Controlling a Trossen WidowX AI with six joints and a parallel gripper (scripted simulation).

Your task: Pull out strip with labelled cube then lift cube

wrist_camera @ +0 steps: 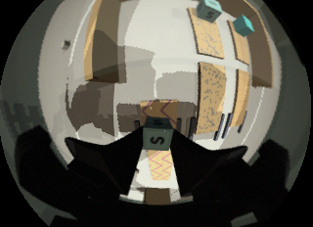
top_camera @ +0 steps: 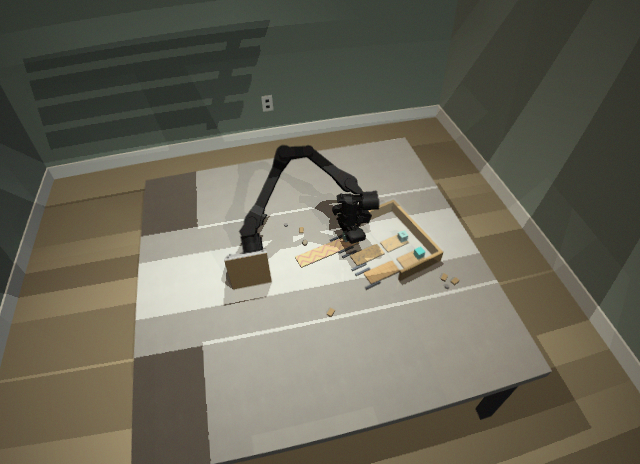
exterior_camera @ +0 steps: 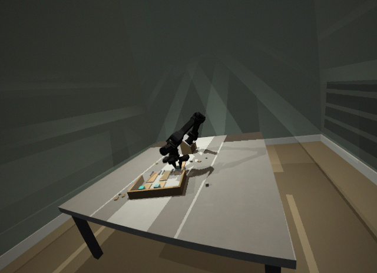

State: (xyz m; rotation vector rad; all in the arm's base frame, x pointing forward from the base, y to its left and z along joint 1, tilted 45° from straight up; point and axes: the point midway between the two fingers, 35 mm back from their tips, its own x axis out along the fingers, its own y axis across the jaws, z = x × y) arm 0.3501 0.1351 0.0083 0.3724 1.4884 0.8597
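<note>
My gripper (exterior_camera: 178, 167) (wrist_camera: 156, 129) is shut on a teal cube marked S (wrist_camera: 157, 138), above the zigzag strip; the height of any gap is hard to tell. The zigzag strip (top_camera: 316, 254) (wrist_camera: 160, 169) is in one piece and reaches out of the frame's open side towards the arm's base. The speckled strip is in two parts, a near part (top_camera: 367, 254) (wrist_camera: 210, 100) and a far part (top_camera: 392, 243) (wrist_camera: 207, 38), which carries another marked cube (top_camera: 402, 236) (wrist_camera: 208, 9). The plain strip (top_camera: 381, 272) (wrist_camera: 241, 97) is also split; its far part carries an unmarked-looking cube (top_camera: 419, 252) (wrist_camera: 244, 25).
A low wooden frame (top_camera: 416, 226) (exterior_camera: 155, 192) walls in the far strip parts. Short dark guide rails (top_camera: 372, 284) (wrist_camera: 222, 124) flank the near strip parts. The arm's base stands at a brown box (top_camera: 248, 271). A wood chip (top_camera: 330, 312) and other small bits lie around.
</note>
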